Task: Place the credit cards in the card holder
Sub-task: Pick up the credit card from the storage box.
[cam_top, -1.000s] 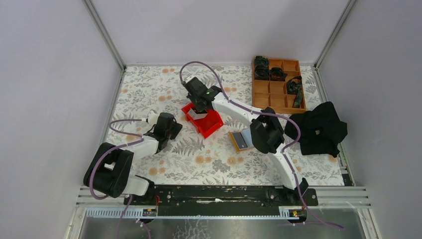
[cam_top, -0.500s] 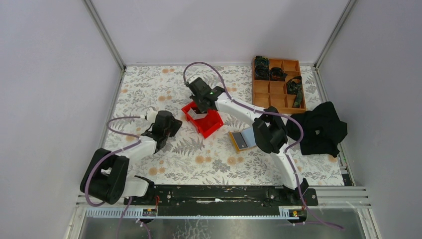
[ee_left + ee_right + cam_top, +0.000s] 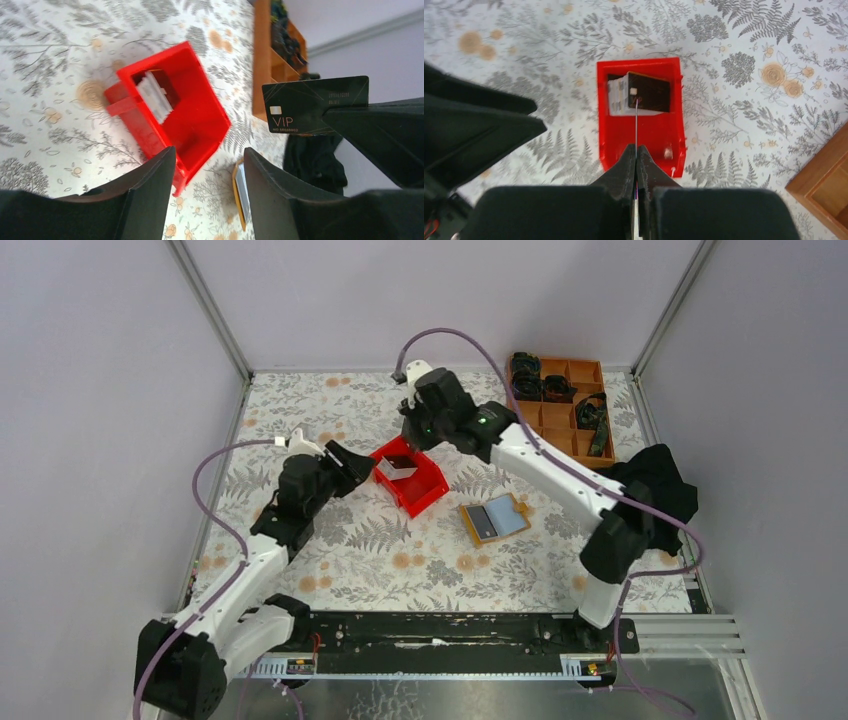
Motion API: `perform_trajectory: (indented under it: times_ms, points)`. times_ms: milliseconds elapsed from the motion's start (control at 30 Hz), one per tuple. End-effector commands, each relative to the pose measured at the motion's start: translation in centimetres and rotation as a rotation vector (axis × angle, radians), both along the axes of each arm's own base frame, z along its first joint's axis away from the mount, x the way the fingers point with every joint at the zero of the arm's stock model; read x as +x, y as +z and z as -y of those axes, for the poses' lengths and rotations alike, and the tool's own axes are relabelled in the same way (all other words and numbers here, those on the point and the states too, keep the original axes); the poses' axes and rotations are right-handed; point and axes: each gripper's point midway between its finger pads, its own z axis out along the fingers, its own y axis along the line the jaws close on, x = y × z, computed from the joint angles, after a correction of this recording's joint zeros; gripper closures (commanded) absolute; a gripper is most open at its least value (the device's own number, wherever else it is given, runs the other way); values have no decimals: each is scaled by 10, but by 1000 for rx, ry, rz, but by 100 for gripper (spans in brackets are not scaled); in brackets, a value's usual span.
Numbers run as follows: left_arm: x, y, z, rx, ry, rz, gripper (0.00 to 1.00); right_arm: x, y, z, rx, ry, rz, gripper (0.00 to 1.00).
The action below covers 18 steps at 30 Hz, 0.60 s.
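My right gripper (image 3: 414, 436) hangs above the red bin (image 3: 428, 492), shut on a black credit card marked VIP (image 3: 315, 105). In the right wrist view that card shows edge-on (image 3: 636, 125) between the closed fingers of the right gripper (image 3: 636, 148). More credit cards (image 3: 639, 94) stand stacked in the bin's far end. The tan-orange card holder (image 3: 493, 519) lies open and flat to the right of the bin, one dark and one pale blue panel up; it also shows in the left wrist view (image 3: 239, 192). My left gripper (image 3: 358, 464) is open and empty, just left of the bin, and shows in its own view (image 3: 210, 152).
An orange-brown compartment tray (image 3: 528, 426) with dark items stands at the back right. A black cloth (image 3: 645, 495) lies at the right edge. The red bin (image 3: 610, 125) sits between the two grippers.
My right gripper has risen out of the red bin with the black card. My left arm has risen.
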Motion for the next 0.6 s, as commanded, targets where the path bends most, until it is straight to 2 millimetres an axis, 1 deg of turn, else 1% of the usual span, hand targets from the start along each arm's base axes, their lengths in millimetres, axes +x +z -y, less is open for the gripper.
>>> perform_trajectory:
  times_ms: [0,33,200,233,300,433,567]
  points:
    - [-24,28,21,34,-223,120,39,-42,21,14,96,59,-75,100]
    - [-29,33,24,27,-247,136,38,-52,20,18,99,72,-99,100]
    - [-53,49,41,-2,-402,197,37,-98,28,37,157,145,-172,100]
    - [-57,52,45,-9,-434,207,37,-105,25,38,158,161,-195,100]
    - [-63,55,52,-19,-493,213,37,-120,26,43,174,188,-221,100]
    - [-75,54,63,-32,-591,207,37,-139,23,48,200,232,-274,100]
    - [-87,54,73,-38,-659,219,37,-147,20,50,227,260,-332,100]
